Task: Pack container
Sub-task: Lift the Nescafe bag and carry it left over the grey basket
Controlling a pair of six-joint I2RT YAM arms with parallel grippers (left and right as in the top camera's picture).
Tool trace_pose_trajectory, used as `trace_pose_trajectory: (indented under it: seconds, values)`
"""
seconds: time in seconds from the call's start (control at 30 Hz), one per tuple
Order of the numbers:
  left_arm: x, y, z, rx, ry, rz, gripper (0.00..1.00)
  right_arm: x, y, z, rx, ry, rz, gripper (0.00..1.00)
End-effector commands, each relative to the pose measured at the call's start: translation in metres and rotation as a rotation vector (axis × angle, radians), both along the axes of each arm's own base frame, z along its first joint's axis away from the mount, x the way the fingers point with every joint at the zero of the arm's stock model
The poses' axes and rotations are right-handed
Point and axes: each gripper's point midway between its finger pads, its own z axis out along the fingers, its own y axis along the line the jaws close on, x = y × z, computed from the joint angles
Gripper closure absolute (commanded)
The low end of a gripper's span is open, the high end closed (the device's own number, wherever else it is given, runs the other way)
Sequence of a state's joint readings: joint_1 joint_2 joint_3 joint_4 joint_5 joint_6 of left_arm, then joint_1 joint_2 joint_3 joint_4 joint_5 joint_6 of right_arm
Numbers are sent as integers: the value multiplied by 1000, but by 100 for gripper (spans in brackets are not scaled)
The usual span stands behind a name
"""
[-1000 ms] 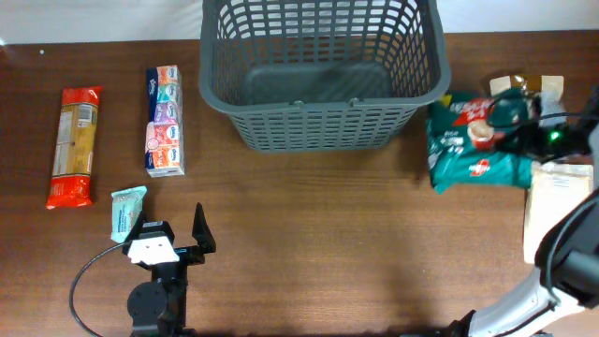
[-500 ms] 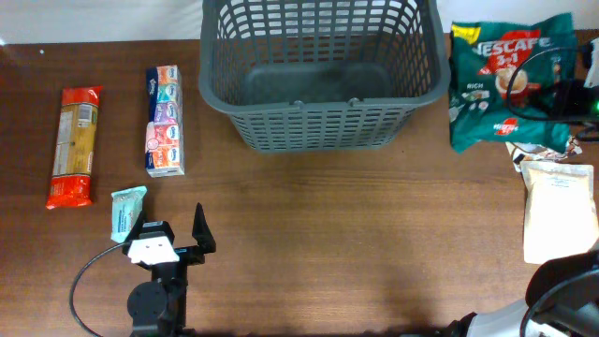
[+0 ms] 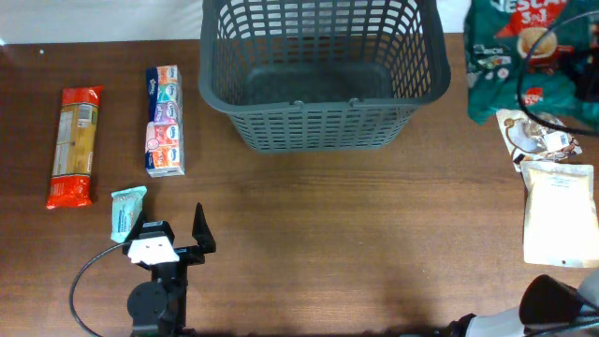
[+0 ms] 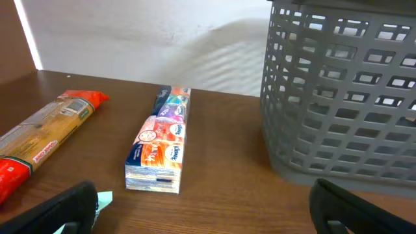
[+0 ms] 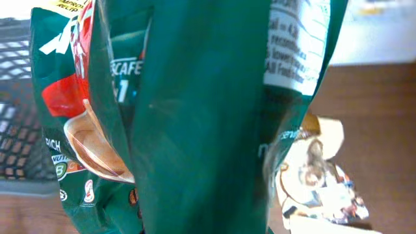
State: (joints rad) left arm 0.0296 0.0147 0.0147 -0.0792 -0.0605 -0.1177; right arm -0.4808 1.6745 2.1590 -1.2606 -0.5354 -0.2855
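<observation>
Far right in the overhead view, the right gripper (image 3: 576,75) is clamped on a green coffee bag (image 3: 519,56), lifted beside the empty container (image 3: 323,84) at far centre. Near left, the left gripper (image 3: 171,227) stands wide apart, holding nothing.

Left wrist view: the pasta packet (image 4: 49,123) and tissue pack (image 4: 159,140) lie unpacked on the table, left of the container.

Right wrist view: the bag fills the frame.

Nothing is packed yet.

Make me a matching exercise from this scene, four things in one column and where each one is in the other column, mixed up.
Things:
1. container
2. green coffee bag
3. red pasta packet
4. white pouch

Places:
A. up in the air at the top right
B. flat on the table by the right edge
C. standing at the top middle of the table
D. flat on the table at the far left

Pairs: 1-C, 2-A, 3-D, 4-B.
</observation>
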Motion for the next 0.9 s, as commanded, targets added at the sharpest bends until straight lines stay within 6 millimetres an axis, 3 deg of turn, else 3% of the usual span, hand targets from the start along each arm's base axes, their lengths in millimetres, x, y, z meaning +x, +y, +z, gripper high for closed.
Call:
trace_pose_trajectory:
  seconds: [0.0, 0.37, 0.6, 0.7, 0.87]
  values:
    - [0, 2, -1, -1, -4, 11, 1, -2, 38, 40, -6, -118, 100, 96]
    - [0, 2, -1, -1, -4, 11, 1, 23, 122, 78, -21, -290, 300, 96]
    - [0, 2, -1, -1, -4, 11, 1, 33, 137, 104, -7, -396, 318, 97]
    - [0, 2, -1, -1, -4, 11, 1, 39, 144, 99, 0, -387, 337, 97]
    - [0, 2, -1, -1, -4, 11, 1, 56, 176, 76, 27, -337, 411, 96]
